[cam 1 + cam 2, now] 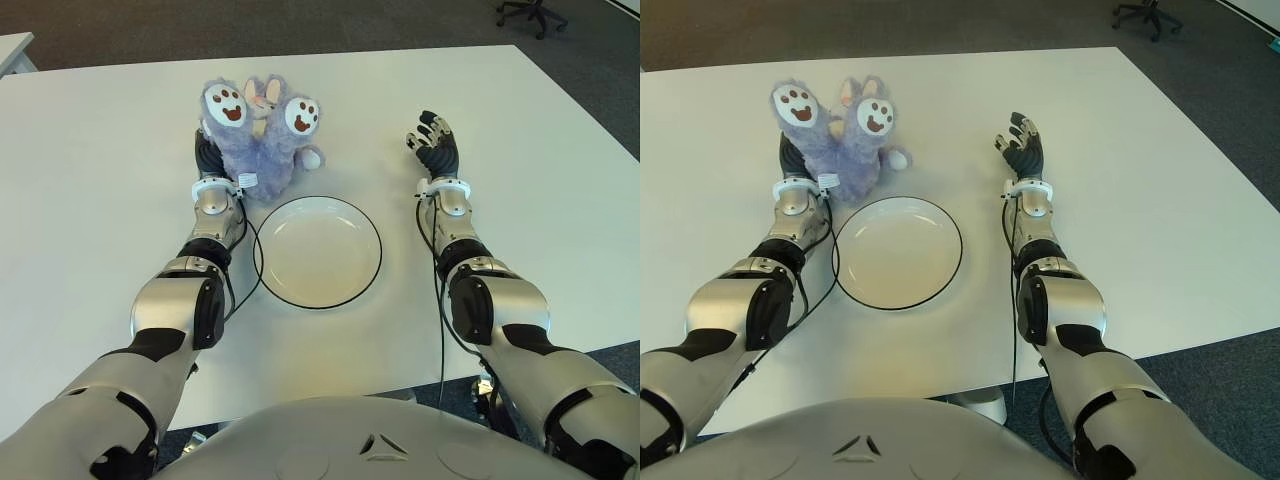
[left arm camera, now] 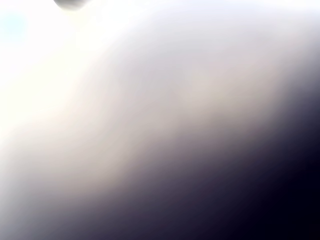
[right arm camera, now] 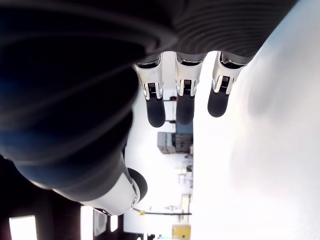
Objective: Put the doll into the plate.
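White worktop (image 1: 100,200) bare around plate (image 1: 318,250) | purple doll (image 1: 262,135) gripped by left robot hand (image 1: 212,160), feet raised, just behind rim | right robot hand (image 1: 435,145) relaxed, empty

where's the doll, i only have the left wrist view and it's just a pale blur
Observer: The doll is on the left hand, beyond the far-left rim of the plate.
Operator: anything in the plate yet
Observer: No, the plate holds nothing.
Operator: is the doll upright
Observer: It's tipped, with its two paw soles up toward the head camera.
Operator: and the right hand
Observer: The right hand shows right of the plate, fingers spread, holding nothing.
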Controlling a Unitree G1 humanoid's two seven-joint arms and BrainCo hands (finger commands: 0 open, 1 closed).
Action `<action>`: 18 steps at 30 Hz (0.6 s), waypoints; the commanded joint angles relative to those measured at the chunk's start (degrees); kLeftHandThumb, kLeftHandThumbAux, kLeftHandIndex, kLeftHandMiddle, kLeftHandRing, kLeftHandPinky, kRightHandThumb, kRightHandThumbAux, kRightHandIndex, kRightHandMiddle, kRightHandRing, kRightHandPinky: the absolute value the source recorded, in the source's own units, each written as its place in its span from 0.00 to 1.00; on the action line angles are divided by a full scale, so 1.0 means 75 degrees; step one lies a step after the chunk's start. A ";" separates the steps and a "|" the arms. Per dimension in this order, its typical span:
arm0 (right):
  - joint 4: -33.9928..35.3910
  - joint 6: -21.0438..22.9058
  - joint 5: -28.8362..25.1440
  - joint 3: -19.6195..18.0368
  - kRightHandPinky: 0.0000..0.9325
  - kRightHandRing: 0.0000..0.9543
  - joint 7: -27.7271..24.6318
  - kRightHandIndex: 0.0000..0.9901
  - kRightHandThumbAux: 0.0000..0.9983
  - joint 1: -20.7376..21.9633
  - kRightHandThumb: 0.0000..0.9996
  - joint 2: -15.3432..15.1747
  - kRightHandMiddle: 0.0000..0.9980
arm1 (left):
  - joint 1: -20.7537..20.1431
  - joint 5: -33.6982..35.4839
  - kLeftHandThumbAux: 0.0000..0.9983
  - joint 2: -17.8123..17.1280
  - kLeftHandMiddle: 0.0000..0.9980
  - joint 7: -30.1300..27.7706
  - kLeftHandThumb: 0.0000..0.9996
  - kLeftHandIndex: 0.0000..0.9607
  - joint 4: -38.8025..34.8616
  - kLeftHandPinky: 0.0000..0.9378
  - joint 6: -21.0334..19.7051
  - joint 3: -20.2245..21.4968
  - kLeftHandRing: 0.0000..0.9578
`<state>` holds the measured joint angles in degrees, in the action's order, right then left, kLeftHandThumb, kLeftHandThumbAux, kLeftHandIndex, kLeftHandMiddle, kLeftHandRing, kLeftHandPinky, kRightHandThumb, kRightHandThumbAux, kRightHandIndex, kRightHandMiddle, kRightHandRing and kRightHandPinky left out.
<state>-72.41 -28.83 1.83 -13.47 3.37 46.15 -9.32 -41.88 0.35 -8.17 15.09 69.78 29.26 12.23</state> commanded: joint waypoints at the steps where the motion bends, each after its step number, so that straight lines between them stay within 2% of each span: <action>1: -0.0384 0.0295 -0.0015 0.0030 0.11 0.11 0.0054 0.15 0.87 -0.0591 0.56 0.0167 0.14 | 0.0108 -0.0017 0.70 -0.0051 0.80 -0.0042 0.72 0.46 0.0187 0.82 -0.0148 -0.0007 0.84; 6: -0.0393 0.0313 -0.0009 0.0035 0.11 0.11 0.0072 0.16 0.87 -0.0574 0.56 0.0172 0.15 | 0.0090 -0.0022 0.70 -0.0107 0.79 -0.0100 0.72 0.46 0.0194 0.83 -0.0109 -0.0006 0.84; 11: -0.0398 0.0318 -0.0010 0.0035 0.12 0.11 0.0086 0.16 0.87 -0.0562 0.54 0.0180 0.14 | 0.0062 0.0004 0.70 -0.0135 0.82 -0.0121 0.72 0.46 0.0186 0.89 -0.0019 0.0026 0.87; 18: -0.0399 0.0303 -0.0014 0.0031 0.12 0.12 0.0096 0.16 0.87 -0.0555 0.55 0.0197 0.15 | -0.0005 -0.0044 0.70 -0.0184 0.84 0.0012 0.72 0.46 0.0190 0.90 -0.0075 0.0017 0.89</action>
<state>-72.42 -28.83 1.86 -13.43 3.80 46.43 -9.22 -41.92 0.36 -8.64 14.75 70.03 29.78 12.41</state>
